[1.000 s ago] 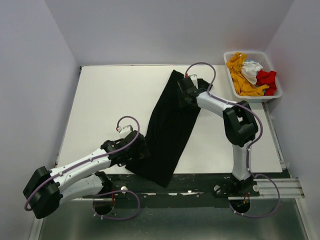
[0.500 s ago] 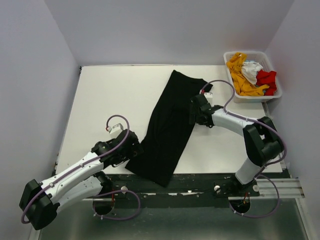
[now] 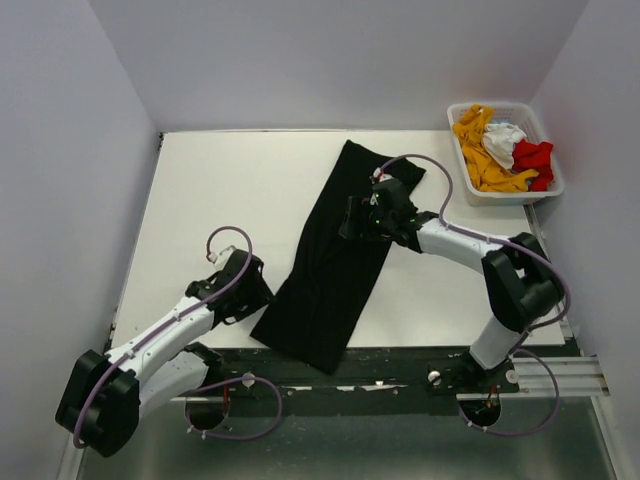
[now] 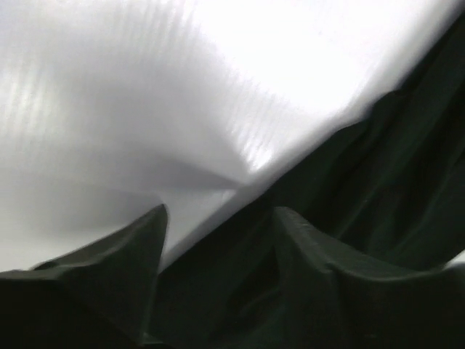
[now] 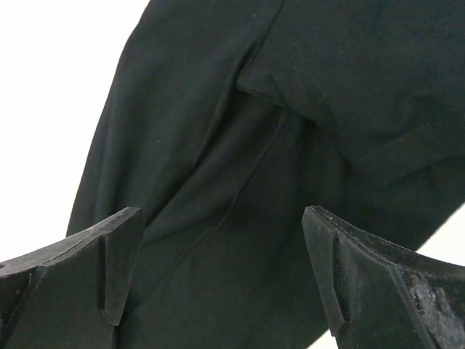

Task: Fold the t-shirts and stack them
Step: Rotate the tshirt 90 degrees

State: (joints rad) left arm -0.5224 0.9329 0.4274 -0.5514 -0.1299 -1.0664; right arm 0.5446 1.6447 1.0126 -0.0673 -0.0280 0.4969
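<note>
The large black t-shirt lies as a long narrow strip, running diagonally from the far middle of the table to its near edge. My left gripper sits at the strip's lower left edge. In the left wrist view the gripper is open, with the black cloth's edge and white table between its fingers. My right gripper is open over the strip's upper part. In the right wrist view it hovers over black cloth. The orange-yellow, white and red shirts lie bunched in the basket.
The white slatted basket stands at the table's far right corner. The white table top is bare left of the black shirt. White walls close in the back and sides. The shirt's lower end hangs over the dark near edge.
My left gripper drew back leftward to the shirt's lower left edge. My right gripper came down from the shirt's top right, then swung left onto its upper middle.
</note>
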